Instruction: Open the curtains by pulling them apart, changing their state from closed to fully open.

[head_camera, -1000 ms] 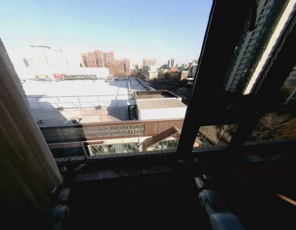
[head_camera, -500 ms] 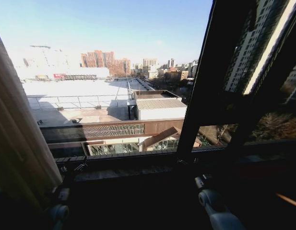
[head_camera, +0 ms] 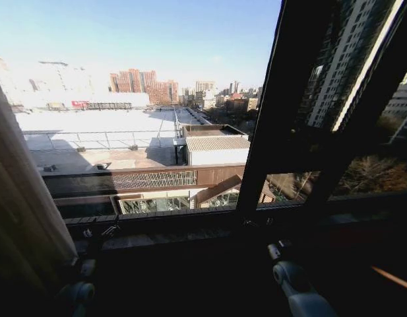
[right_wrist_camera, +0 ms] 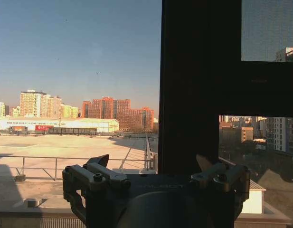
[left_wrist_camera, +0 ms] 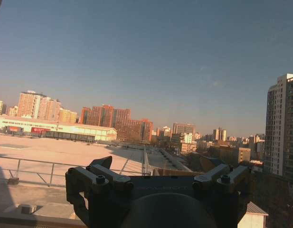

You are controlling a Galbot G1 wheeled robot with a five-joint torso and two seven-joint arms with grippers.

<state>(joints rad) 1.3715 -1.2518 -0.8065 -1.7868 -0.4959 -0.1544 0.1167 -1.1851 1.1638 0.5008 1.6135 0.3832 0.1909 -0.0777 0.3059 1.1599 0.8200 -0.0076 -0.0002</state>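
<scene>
Fingers spread on both the left gripper (left_wrist_camera: 158,178) and right gripper (right_wrist_camera: 153,173), grasping nothing — both low by the window sill (head_camera: 163,236). With the curtains (head_camera: 22,218) bunched at the window's left edge, a loose panel could drift back.

Left gripper (left_wrist_camera: 158,183): black metal, hex screws on finger bases. Right gripper (right_wrist_camera: 155,178): same build. Forearm joints pale grey.
</scene>
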